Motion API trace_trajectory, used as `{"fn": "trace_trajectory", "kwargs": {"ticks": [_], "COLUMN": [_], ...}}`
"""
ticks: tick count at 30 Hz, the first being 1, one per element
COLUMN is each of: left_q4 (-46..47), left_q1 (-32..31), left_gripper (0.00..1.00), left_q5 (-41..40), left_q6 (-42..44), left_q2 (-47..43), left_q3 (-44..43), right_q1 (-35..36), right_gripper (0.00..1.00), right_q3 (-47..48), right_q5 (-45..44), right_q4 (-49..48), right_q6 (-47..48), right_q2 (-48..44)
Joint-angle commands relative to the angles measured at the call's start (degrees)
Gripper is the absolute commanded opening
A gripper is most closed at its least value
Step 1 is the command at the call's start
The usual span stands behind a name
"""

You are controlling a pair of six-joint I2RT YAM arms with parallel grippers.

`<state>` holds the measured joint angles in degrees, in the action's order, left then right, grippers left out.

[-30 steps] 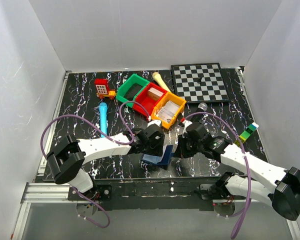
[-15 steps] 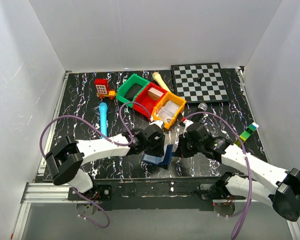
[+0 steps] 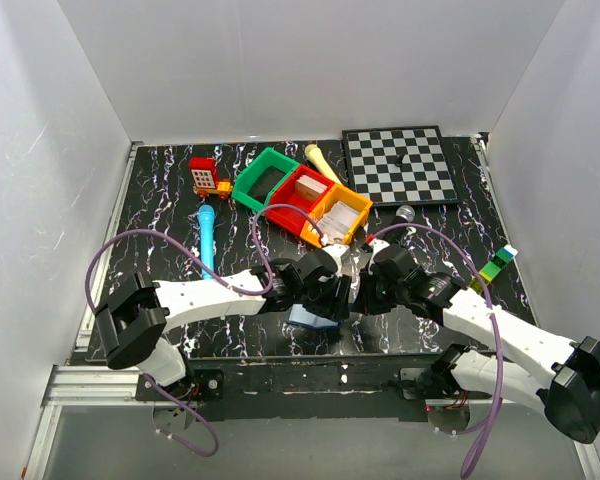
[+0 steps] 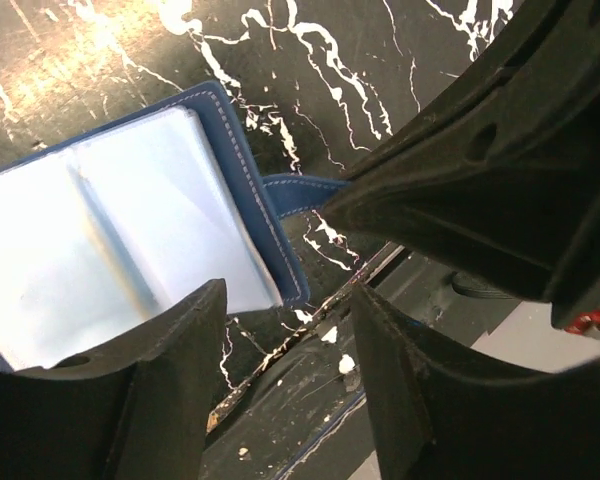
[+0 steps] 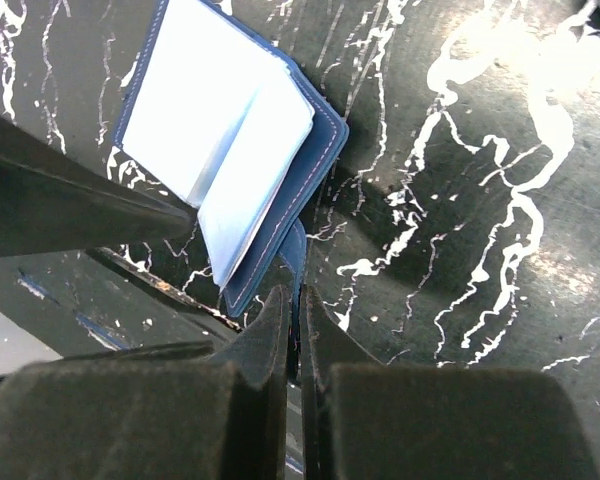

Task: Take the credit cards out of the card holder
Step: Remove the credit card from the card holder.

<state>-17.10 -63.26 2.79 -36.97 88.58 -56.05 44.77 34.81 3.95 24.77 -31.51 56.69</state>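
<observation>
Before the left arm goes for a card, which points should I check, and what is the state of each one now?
1. Card holder is open, pale panels showing: ok.
2. Right gripper shut on its blue strap: ok.
3. Left gripper open: ok.
4. Left gripper set at a card's edge: not ok, it is over the holder's corner.
5. A card visible inside the holder: cannot tell.

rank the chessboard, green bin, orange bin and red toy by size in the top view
1. chessboard
2. green bin and orange bin, too alike to split
3. red toy
</observation>
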Motion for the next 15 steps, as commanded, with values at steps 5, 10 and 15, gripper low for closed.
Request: {"fn": "trace_trajectory", "kwargs": {"ticks": [5,10,15], "left_q4": [-3.5,-1.7,1.3], "left_q1": [1.1,2.8,5.3], "left_gripper": [0.67,0.78,0.92], "left_q5": [-12.0,-10.9,-7.6], "left_q6": [-3.1,-5.5,-7.1], "left_q2": [-9.3,-8.8,-9.2], "left_q3": [3.8,8.8,12.0], "right_q1": [-3.1,-3.9,-3.9], "right_gripper": [0.01,0.01,0.01], "right_q3": [-0.5,-0.7,-0.9], "right_q5": [-1.3,0.4,1.2], "right_q4": [1.5,0.7,0.6], "right_q6": [0.1,0.1,-0.1], "right_q2": [-0.5,0.7,1.1]}}
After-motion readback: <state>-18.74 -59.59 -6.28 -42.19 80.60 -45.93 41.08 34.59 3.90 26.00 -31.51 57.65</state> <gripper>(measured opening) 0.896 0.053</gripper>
